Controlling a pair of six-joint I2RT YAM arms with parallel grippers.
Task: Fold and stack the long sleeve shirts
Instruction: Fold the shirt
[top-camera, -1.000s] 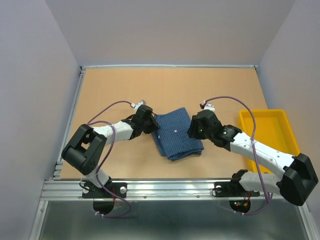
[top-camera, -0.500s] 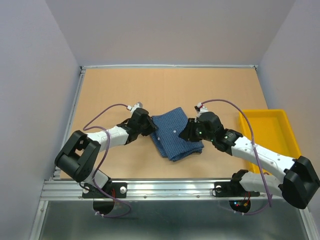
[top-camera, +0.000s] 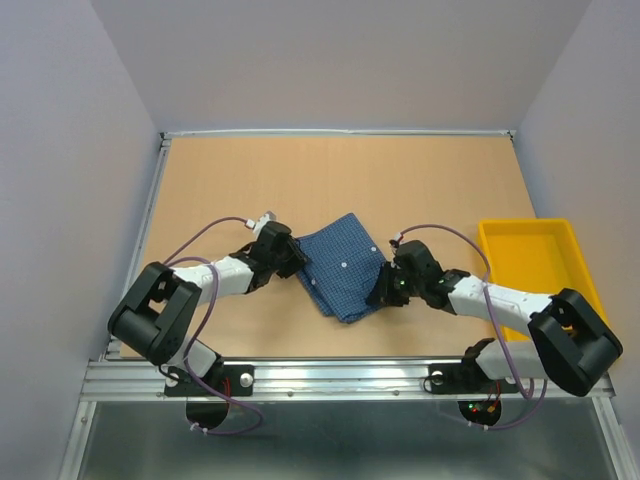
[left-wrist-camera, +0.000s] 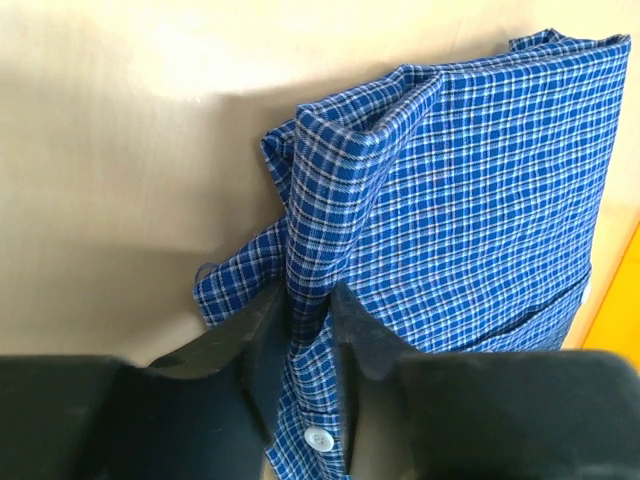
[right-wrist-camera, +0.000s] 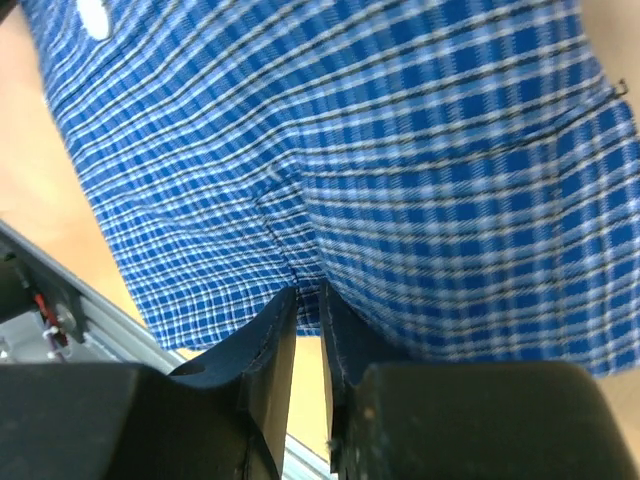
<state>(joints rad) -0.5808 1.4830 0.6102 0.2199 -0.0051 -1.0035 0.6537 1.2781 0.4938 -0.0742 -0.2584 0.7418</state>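
The blue checked shirt (top-camera: 343, 265) lay folded into a small pad in the middle of the table (top-camera: 250, 180), a bit nearer the front edge than the back. It sat crooked, like a diamond. Its long way ran from the back of the table toward the front, leaning a little to one side. One corner pointed to the back and one pointed to the front.

The left gripper (left-wrist-camera: 310, 300) was at the shirt's left side. Its two fingers were close together and pinched a raised fold of cloth, just above a white button (left-wrist-camera: 318, 438).

The right gripper (right-wrist-camera: 305, 295) was at the shirt's right front edge. Its fingers were almost closed, with the edge of the cloth nipped between the tips.

A yellow tray (top-camera: 495, 235) sat well off to the right.
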